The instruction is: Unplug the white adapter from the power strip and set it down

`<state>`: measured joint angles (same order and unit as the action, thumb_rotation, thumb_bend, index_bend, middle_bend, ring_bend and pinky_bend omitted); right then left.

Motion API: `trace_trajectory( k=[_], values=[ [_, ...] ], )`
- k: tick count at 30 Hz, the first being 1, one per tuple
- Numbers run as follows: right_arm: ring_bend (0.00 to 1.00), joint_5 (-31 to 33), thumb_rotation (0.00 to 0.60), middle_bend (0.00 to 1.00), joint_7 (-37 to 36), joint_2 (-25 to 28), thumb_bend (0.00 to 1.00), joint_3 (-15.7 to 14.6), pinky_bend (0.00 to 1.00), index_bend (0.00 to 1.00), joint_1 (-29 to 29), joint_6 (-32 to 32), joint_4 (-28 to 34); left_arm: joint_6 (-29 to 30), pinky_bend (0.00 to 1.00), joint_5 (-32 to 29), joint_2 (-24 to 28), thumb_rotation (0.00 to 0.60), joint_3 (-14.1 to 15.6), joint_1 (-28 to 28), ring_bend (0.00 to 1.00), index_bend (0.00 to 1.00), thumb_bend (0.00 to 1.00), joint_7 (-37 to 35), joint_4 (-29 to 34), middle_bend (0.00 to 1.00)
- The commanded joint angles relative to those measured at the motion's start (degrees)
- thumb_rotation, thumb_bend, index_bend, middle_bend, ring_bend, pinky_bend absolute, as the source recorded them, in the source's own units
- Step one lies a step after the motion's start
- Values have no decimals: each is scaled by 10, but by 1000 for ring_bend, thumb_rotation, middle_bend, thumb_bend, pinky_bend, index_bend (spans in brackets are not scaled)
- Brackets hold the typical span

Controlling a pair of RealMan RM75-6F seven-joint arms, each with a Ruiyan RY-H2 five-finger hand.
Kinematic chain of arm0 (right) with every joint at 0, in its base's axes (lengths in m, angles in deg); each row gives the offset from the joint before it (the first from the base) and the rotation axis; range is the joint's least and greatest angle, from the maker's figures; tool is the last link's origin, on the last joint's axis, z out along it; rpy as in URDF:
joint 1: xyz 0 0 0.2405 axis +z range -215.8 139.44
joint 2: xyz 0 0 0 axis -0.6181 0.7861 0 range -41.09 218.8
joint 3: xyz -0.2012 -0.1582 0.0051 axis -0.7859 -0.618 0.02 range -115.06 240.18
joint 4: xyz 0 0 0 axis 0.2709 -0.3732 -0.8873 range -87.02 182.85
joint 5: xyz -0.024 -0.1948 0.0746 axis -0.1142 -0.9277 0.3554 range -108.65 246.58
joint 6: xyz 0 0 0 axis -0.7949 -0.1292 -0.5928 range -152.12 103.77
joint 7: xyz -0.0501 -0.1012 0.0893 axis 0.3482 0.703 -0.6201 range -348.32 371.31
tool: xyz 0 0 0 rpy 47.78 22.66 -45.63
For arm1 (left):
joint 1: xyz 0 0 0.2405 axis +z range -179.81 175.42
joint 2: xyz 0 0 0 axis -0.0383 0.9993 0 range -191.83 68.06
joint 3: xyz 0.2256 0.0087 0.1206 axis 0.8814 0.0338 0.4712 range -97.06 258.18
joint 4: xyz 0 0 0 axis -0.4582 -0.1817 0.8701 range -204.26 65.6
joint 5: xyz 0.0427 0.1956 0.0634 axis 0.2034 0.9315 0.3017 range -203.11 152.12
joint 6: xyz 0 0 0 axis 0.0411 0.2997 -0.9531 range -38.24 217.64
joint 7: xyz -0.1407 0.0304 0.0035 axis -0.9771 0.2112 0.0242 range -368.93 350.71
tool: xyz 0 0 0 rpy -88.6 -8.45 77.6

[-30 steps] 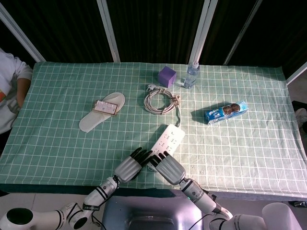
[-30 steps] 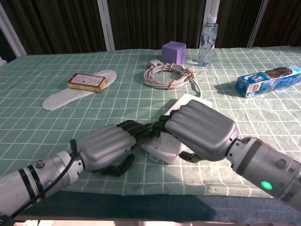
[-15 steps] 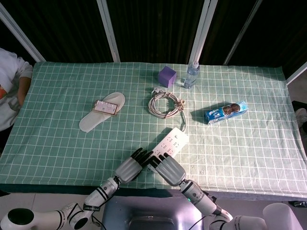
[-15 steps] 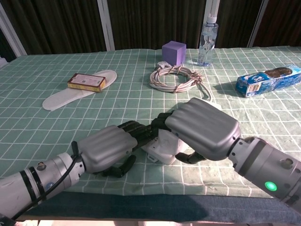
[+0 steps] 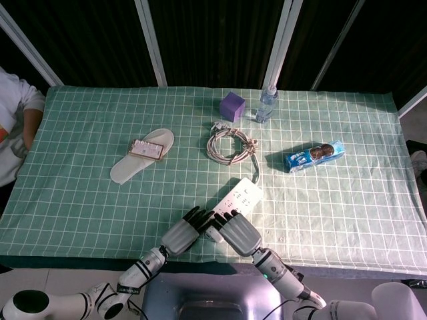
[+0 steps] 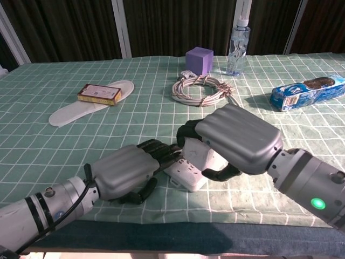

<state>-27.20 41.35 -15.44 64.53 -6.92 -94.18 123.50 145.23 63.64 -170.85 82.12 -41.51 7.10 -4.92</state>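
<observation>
White plastic adapter block (image 6: 200,155) now sits lifted in the right robot hand (image 6: 234,141), fingers curled round it, clear above the white rectangular power strip (image 6: 186,175); half a second ago it looked seated against the strip with the hand lower, so the pull looks done or nearly done, judging from the gap under the block in the chest view. Left robot hand (image 6: 125,170) rests fingers-down on the near end of the strip, pressing it to the green checked cloth of the bench (image 6: 135,116), holding nothing; it has barely shifted. Strip itself moved earlier (cable coil tightened a second ago) but is steady over the last half second. What is left: carry the adapter aside and set it down on the cloth, right side of the cloth has room. Head view shows the full strip (image 5: 235,200) running diagonally to upper right with its cable going to the grey coiled cord (image 5: 229,143), both hands (image 5: 180,232) (image 5: 237,233) close together at lower centre, but the adapter is partly hidden there under the right robot hand, so cannot tell separation from it. Chest view shows the adapter's side face and the thumb under it, but only the strip's near end. Whether the prongs are fully out is not visible in either.
</observation>
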Motion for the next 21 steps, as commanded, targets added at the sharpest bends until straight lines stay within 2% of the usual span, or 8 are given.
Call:
trace_trajectory(
  k=[1,5,10,16,21],
  values=[
    [593,-6,600,598,-10,18,432,2,719,820,-3,-14,25,0,19,-1,0,600,-1,0,0,0,727,1,1,22],
    [593,-18,600,599,-5,57,432,-3,719,820,-11,-32,62,6,19,1,4,600,-4,-1,0,0,727,1,7,22],
    [593,-27,600,598,42,145,432,-19,720,811,-33,-49,116,14,19,3,14,600,-10,-2,0,0,726,-3,18,22],
    [582,36,600,598,187,257,432,-28,718,727,-62,-10,166,17,20,2,20,600,-12,-2,0,0,717,-4,27,22],
    [549,102,600,588,292,276,432,-18,716,665,-68,22,143,15,21,1,17,600,-14,-4,0,0,698,0,30,22]
  ],
)
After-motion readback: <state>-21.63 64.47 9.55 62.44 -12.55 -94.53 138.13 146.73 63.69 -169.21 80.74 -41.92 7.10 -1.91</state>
